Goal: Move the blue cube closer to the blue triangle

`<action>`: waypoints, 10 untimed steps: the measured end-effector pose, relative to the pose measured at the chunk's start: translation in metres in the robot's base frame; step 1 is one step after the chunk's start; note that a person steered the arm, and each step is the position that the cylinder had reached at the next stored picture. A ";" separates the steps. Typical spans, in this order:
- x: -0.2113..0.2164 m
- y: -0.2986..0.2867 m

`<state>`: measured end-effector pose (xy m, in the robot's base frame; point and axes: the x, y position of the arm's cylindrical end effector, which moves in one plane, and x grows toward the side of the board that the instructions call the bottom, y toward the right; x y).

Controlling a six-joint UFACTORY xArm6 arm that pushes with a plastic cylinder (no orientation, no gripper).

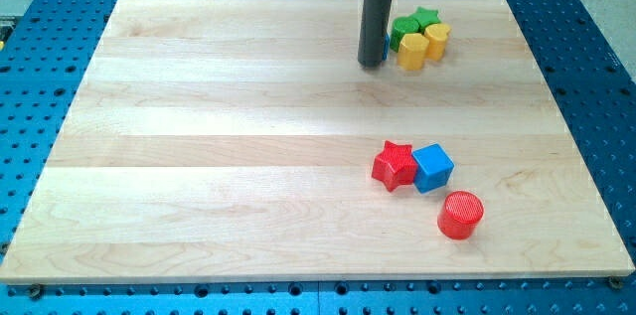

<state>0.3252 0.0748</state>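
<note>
Tip top, blue cube lower right

bright, even overhead light — sharp focus, soft faint shadows, no glare.

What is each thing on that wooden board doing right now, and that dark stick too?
my tip: down on the board, touching the top cluster's left side.
blue cube: flat, touching the red star.
red star: flat, left of the cube.
red cylinder: upright, apart, just below the cube.
green star: in the top cluster.
green block: same cluster.
two yellow blocks: same cluster.
blue triangle: mostly hidden behind the rod.
</note>
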 end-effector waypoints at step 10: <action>0.192 0.030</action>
<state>0.5176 0.1047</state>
